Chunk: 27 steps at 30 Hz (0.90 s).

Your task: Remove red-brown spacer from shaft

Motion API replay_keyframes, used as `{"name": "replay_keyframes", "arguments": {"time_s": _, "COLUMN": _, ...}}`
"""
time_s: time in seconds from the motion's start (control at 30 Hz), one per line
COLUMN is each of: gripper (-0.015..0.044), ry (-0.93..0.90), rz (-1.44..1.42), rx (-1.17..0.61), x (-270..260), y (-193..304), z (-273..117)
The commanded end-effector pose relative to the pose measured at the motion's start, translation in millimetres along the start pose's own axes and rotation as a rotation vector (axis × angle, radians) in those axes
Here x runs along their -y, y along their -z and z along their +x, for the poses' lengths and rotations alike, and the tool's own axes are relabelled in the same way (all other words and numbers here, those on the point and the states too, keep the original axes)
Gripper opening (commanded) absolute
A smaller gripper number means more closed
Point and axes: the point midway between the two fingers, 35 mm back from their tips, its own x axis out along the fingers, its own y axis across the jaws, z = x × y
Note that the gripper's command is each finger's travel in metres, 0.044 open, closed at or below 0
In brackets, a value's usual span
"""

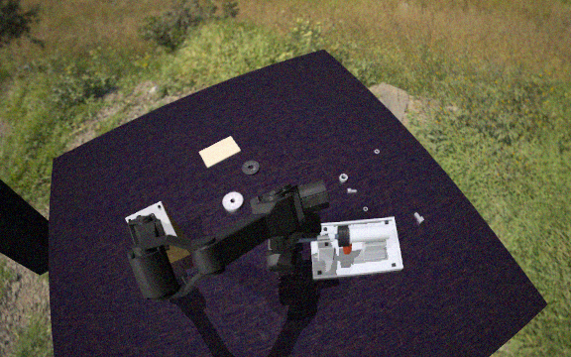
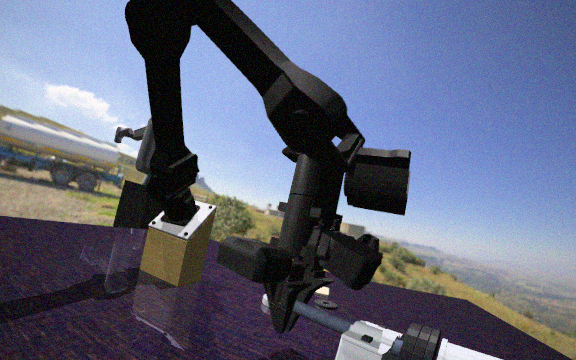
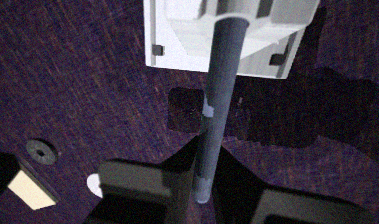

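The shaft [image 2: 323,318] [image 3: 222,75] is grey and runs through the white support block [image 1: 324,243] [image 2: 355,345]. My gripper [image 2: 286,306] [image 3: 204,140] is shut on the shaft near its free end; the top view does not show the fingertips. Several black spacers [image 1: 343,236] [image 2: 420,342] sit side by side on the shaft, beyond the support block. No gap shows between them and the white housing [image 1: 372,234] [image 2: 463,352]. The red-brown spacer [image 1: 347,249] shows off the shaft line, below the black spacers, over the white base; whether it lies still cannot be told.
The white base tray [image 1: 399,255] [image 3: 180,59] carries the assembly. A black washer [image 1: 248,170] [image 3: 41,149], a white disc [image 1: 232,199] [image 3: 94,184] and a cream plate [image 1: 219,151] [image 3: 31,190] lie beyond the arm. Small nuts and screws lie behind the tray. A wooden block [image 2: 168,255] stands by the arm's base.
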Motion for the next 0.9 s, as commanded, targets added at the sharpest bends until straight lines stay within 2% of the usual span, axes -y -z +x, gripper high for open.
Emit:
{"name": "replay_keyframes", "arguments": {"time_s": 0.0, "gripper": 0.0000, "ry": -0.003, "rz": 0.004, "rx": 0.009, "x": 0.2, "y": -5.9, "z": -1.6}}
{"name": "replay_keyframes", "arguments": {"time_s": 0.87, "gripper": 0.0000, "ry": -0.003, "rz": 0.004, "rx": 0.009, "x": 0.3, "y": -15.1, "z": -1.8}}
